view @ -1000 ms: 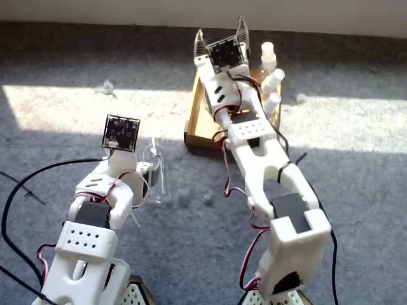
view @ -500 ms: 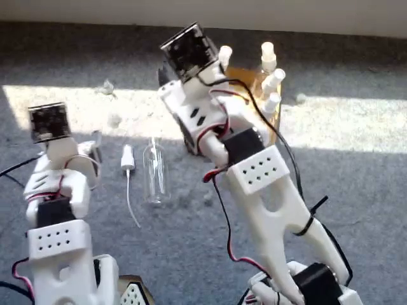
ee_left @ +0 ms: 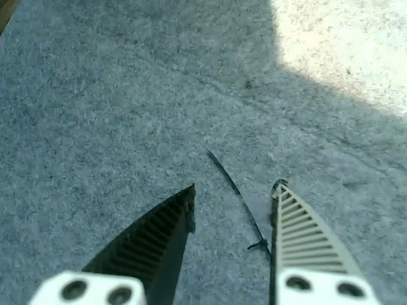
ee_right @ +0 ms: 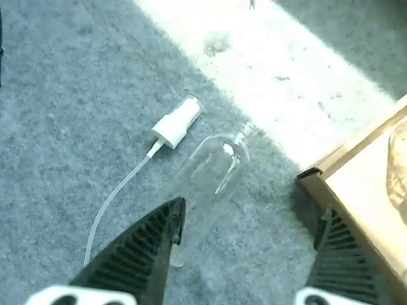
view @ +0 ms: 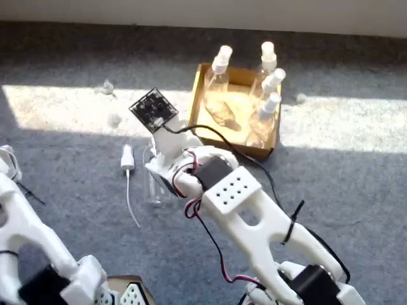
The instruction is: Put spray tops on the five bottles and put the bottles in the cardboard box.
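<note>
Swung back from the box (view: 238, 101), the right gripper (ee_right: 253, 213) hangs spread just above one uncapped bottle (ee_right: 216, 162), with one loose spray top (ee_right: 177, 122) beside it. Four capped bottles (view: 217, 86) stand in the box beyond. The left gripper (ee_left: 234, 187), pulled away, gapes too.

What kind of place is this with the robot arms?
Probably an indoor robot practice workspace. There is a grey carpet-like mat with a sunlit patch, a cardboard box holding four spray bottles, and a loose clear bottle beside its spray top, under the right arm's open end effector.

Four bottles (view: 220, 75) sit in the cardboard box (view: 198, 90); a fifth bottle (ee_right: 213, 166) and spray top (ee_right: 177, 122) lie left.
</note>
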`<action>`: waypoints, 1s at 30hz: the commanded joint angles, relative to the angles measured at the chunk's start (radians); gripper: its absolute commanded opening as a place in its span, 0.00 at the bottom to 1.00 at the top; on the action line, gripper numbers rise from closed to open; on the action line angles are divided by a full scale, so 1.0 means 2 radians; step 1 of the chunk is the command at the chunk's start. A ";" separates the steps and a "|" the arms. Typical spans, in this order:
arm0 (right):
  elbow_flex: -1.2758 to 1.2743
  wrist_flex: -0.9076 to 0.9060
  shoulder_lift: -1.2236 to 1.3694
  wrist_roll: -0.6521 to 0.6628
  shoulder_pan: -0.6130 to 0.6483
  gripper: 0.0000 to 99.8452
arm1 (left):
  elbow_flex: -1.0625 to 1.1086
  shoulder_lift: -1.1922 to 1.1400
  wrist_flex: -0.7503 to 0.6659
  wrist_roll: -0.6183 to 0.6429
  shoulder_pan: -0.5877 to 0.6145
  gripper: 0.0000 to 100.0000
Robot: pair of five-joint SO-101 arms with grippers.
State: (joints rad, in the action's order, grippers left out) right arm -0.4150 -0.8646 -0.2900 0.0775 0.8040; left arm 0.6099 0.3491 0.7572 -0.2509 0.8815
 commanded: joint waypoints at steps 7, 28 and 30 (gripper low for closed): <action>0.251 -0.069 0.262 -0.054 0.031 0.28 | -0.202 -0.211 0.060 -0.006 0.029 0.19; 0.491 -0.139 0.487 -0.056 0.010 0.28 | -0.150 -0.212 -0.025 -0.006 0.023 0.19; 0.493 -0.167 0.488 -0.057 0.010 0.28 | -0.150 -0.211 -0.025 -0.006 0.025 0.19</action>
State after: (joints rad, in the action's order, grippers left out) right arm 0.5148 -1.1408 0.6997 -0.0253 0.8378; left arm 0.3214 -0.0882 0.7219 -0.2570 0.9398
